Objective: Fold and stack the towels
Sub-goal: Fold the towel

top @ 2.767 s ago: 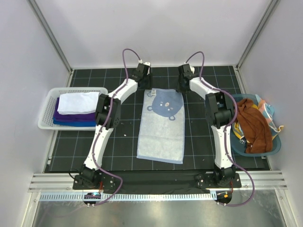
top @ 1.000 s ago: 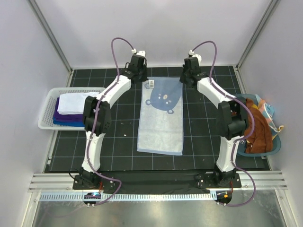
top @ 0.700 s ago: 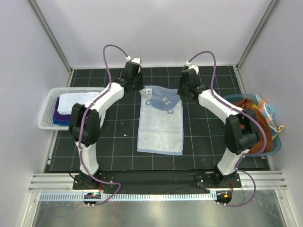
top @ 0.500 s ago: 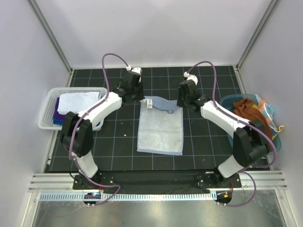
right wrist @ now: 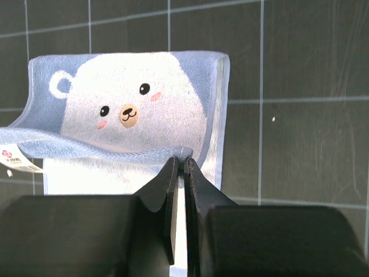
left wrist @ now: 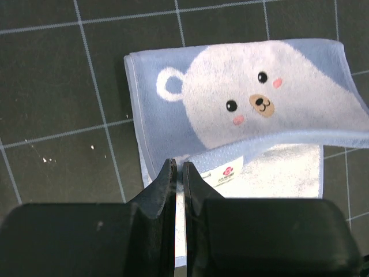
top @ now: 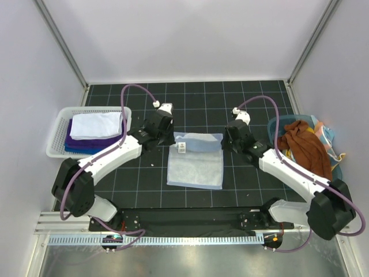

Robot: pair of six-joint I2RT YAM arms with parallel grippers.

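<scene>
Between our two grippers: the light-blue bear towel, lying on the black grid mat with one edge lifted. We have the left gripper clamped on that edge's left corner and the right gripper clamped on its right corner. Jaws on both are nearly together, with only cloth between them.

Left wrist view: the bear towel hem runs in between the tips of the left gripper. The sewn label is just right of them, and the bear face is on the raised flap beyond the tips.

Right wrist view: hem pinched the same way at the right gripper. The raised edge runs off to the left of the tips and sags a little. The bear face on the bear towel is beyond and left of them.

From above, the raised flap hides the bear face. The towel's near part lies flat on the mat, on the base side of both grippers. The label is just beside the left gripper, on its inner side.

Outboard of the left gripper, well apart: a white slatted basket with a white towel on top of a purple towel, and something dark blue under that.

Outboard of the right gripper, near its arm: a teal tub holding a rust-brown towel. There is more cloth under it; we cannot tell which.
</scene>
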